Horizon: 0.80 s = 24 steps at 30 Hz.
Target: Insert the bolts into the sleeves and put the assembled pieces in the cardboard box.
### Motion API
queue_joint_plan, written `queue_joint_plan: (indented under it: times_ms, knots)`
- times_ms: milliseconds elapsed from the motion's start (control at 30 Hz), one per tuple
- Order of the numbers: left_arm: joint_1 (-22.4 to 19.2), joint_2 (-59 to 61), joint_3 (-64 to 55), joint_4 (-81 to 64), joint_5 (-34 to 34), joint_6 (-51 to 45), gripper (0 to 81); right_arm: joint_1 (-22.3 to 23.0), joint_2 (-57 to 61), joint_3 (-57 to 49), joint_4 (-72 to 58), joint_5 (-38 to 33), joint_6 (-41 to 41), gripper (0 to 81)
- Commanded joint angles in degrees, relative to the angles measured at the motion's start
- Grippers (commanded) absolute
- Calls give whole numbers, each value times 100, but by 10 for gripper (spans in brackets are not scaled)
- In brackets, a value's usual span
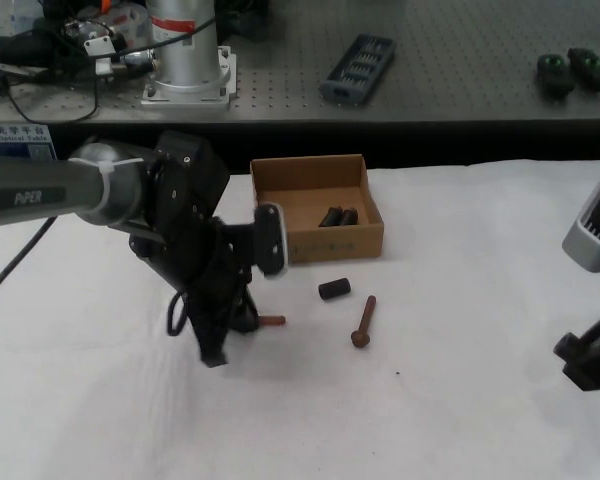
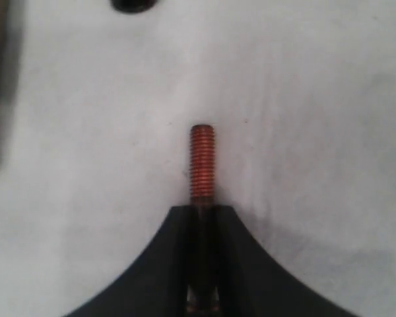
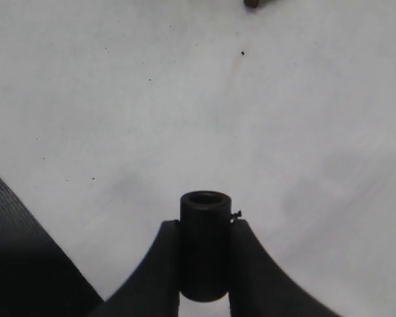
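Left gripper [image 2: 202, 212] pinches a bolt [image 2: 202, 162] by its head end, threads sticking out, low over the cloth [image 1: 460, 400] near the cardboard box [image 1: 330, 245]. Right gripper [image 3: 205, 226] pinches a sleeve [image 3: 204, 254], bore outward, well apart from the bolt. Risk: the tip hits the sleeve rim off-centre and the bolt pivots in its short grip.

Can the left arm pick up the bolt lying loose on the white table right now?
Probably not yet. The left pincer is shut on a threaded bolt, so it has no free grip. The way to the loose bolt looks open, with nothing between them on the table.
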Motion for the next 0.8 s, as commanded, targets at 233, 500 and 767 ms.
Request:
queue_joint_plan:
  times_ms: [233, 500, 767]
  knots:
    - [-3, 93, 25, 305, 32, 6882, 6, -34, -46, -22, -791, -102, -74, 28]
    - [-8, 105, 25, 305, 173, 8787, 6, -34, -46, -22, -818, -102, -334, 28]
    - [-70, 105, 25, 305, 235, 8793, 79, -34, -46, 35, -847, -102, -303, 28]
